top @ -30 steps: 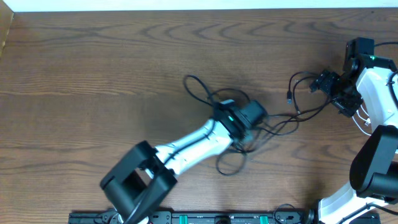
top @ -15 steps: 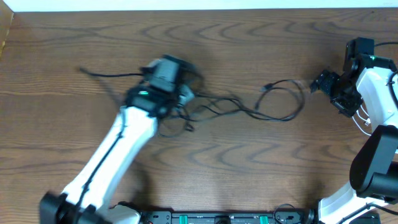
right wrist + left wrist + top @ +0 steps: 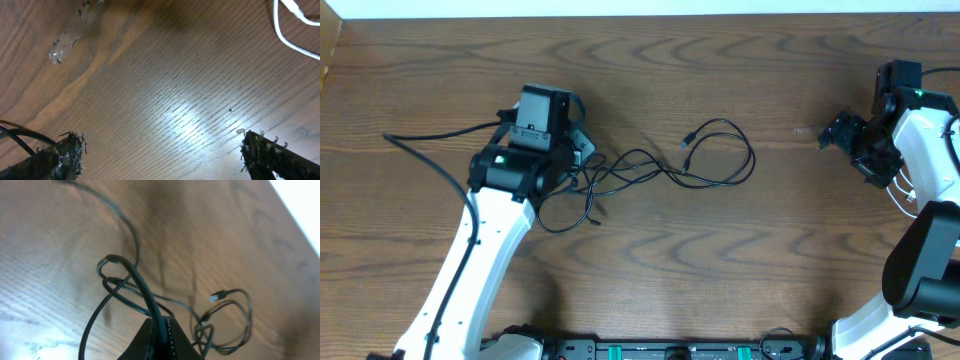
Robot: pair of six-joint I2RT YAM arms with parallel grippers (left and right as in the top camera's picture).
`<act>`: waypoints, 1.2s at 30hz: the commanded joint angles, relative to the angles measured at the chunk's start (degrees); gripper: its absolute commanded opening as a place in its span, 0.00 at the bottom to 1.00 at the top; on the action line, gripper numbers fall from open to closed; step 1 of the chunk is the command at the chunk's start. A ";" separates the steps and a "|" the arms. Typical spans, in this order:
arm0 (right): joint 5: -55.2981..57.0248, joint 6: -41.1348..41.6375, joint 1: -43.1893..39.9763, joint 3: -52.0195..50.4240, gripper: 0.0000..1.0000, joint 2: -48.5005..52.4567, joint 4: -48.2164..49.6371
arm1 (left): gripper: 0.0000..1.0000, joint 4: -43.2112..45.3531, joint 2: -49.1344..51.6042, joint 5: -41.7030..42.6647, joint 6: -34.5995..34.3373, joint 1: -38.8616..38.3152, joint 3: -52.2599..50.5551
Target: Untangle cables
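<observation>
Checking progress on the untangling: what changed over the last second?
The left gripper, shut on the black cables, swept from the middle to the left, dragging the tangle leftward, away from the right gripper, which kept its place at the right edge.

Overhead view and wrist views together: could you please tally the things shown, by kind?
Tangle of thin black cables: 1 (separate strands cannot be counted)
Thin white cable: 1
Two-finger grippers: 2, the left gripper shut on the tangle, the right gripper open
Total: 4
</observation>
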 commanded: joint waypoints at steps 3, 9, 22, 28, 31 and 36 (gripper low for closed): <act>0.28 0.02 0.07 0.26 0.99 0.17 -0.07 | 0.07 -2.43 5.01 0.96 1.62 -1.55 -0.31; 0.28 0.02 0.07 0.26 0.99 0.17 -0.07 | 0.08 -5.35 10.97 0.94 1.64 -3.82 -0.31; 0.28 0.02 0.07 0.26 0.99 0.17 -0.07 | 0.08 -5.90 22.10 0.92 2.97 -8.20 -0.31; 0.31 0.02 0.07 0.26 0.99 0.17 -0.07 | 0.09 -4.79 21.99 0.92 6.47 -8.07 -0.28; 0.28 0.02 0.07 0.26 0.99 0.17 -0.07 | 0.14 -3.69 21.99 0.68 6.69 -8.02 -0.28; 0.31 0.02 0.07 0.26 0.99 0.17 -0.07 | 0.14 -1.36 21.99 0.50 6.75 -8.02 -0.28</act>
